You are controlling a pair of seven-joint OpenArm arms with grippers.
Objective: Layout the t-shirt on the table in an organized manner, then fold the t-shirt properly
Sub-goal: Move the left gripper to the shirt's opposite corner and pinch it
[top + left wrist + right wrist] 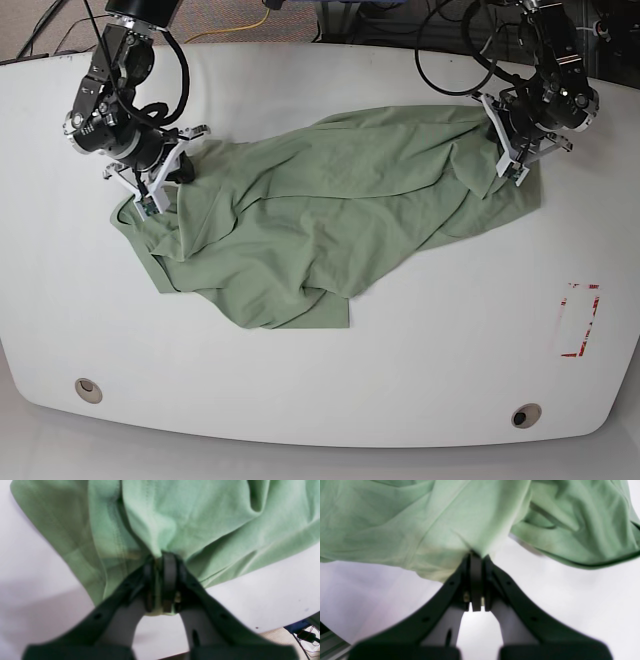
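The glossy white table [320, 400] stretched under me, and the t-shirt [320, 225] lay rumpled across its middle and far part, spread from left to right. My left gripper [162, 560] was clamped on a bunch of its cloth at the right end. My right gripper [476, 556] pinched a fold at the left end, and a red tape outline [580, 320] sat near the table's right edge.

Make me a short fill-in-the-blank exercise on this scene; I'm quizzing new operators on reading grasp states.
1. Both grippers, left and right, are shut on the ____.
2. The t-shirt lies ____ rather than flat on the table.
3. The outline of red tape has ____ cloth on it.
4. The base view shows ____ round grommet holes along the table's near edge.

Missing words: t-shirt; crumpled; no; two
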